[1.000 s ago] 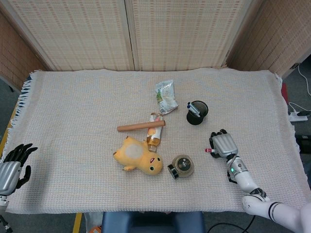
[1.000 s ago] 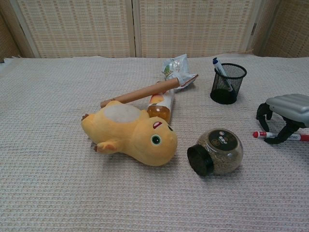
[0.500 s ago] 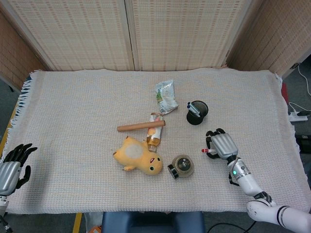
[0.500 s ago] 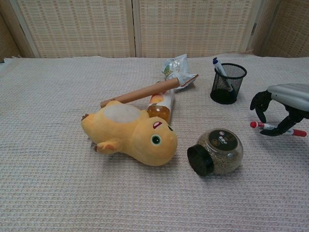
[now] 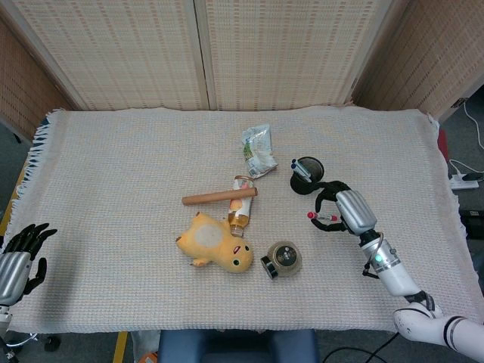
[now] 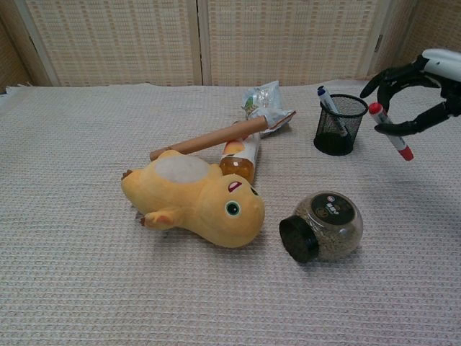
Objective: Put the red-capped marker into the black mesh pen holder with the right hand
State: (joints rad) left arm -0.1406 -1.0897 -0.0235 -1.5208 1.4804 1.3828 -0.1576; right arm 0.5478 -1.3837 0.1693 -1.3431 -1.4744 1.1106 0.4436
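Note:
My right hand (image 5: 344,208) (image 6: 418,90) is raised above the table and pinches the red-capped marker (image 5: 321,218) (image 6: 390,131). The marker tilts, with its red cap up and to the left. The black mesh pen holder (image 5: 307,175) (image 6: 339,124) stands upright just left of and beyond the hand, with a blue-capped pen (image 6: 326,99) leaning inside it. The marker hangs to the right of the holder, apart from it. My left hand (image 5: 19,261) hovers over the table's near left edge, fingers apart, holding nothing.
A round jar (image 5: 282,259) (image 6: 322,226) lies on its side in front of the holder. A yellow plush toy (image 6: 196,199), a brown tube (image 6: 212,138), a bottle (image 6: 240,155) and a snack packet (image 6: 265,101) lie mid-table. Woven screens stand behind.
My right hand has lifted the marker off the cloth and carried it up toward the pen holder. The marker now tilts with its cap up. The left hand stays put.

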